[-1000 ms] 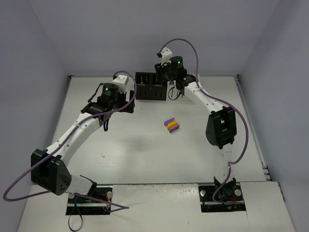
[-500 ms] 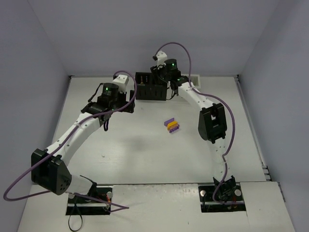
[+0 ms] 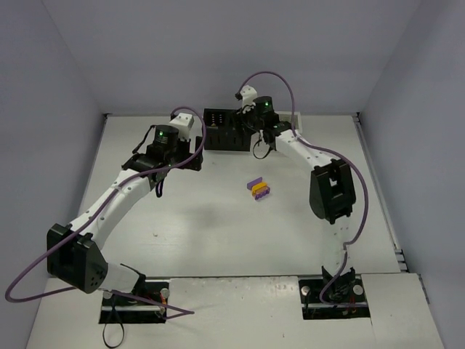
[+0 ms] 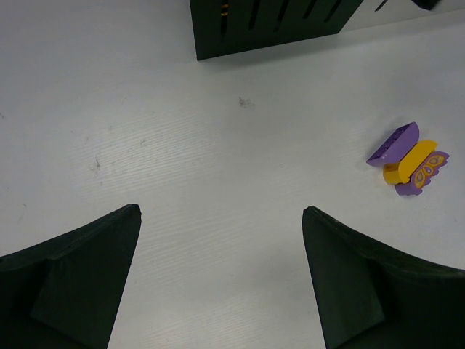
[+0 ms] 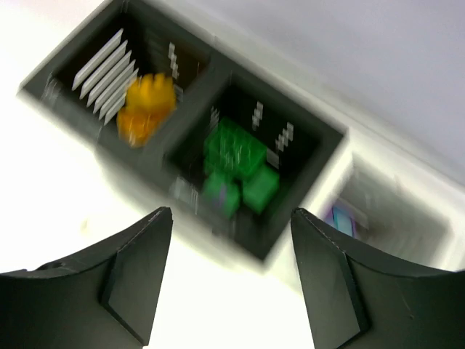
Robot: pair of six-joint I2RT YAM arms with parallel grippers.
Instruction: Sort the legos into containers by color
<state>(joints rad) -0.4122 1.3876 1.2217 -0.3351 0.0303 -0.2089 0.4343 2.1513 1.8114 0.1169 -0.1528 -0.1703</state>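
Note:
The containers (image 3: pixel 225 129) stand at the back of the table; black ones and a white one show in the top view. In the blurred right wrist view, one black container (image 5: pixel 87 65) holds an orange lego (image 5: pixel 145 107). The black one beside it holds green legos (image 5: pixel 236 163), and a white container (image 5: pixel 396 196) holds something purple. My right gripper (image 5: pixel 231 212) hangs open and empty above them, at the containers' right end (image 3: pixel 258 143). A joined purple and yellow lego cluster (image 3: pixel 258 189) (image 4: pixel 409 158) lies mid-table. My left gripper (image 4: pixel 221 211) (image 3: pixel 190 161) is wide open over bare table, left of the cluster.
Grey walls close the table in at the back and on both sides. The right arm's elbow (image 3: pixel 331 190) hangs over the table to the right of the lego cluster. Purple cables loop off both arms.
The right arm came down a little over the containers, and its jaws spread wider. The left arm and the lego cluster have not moved.

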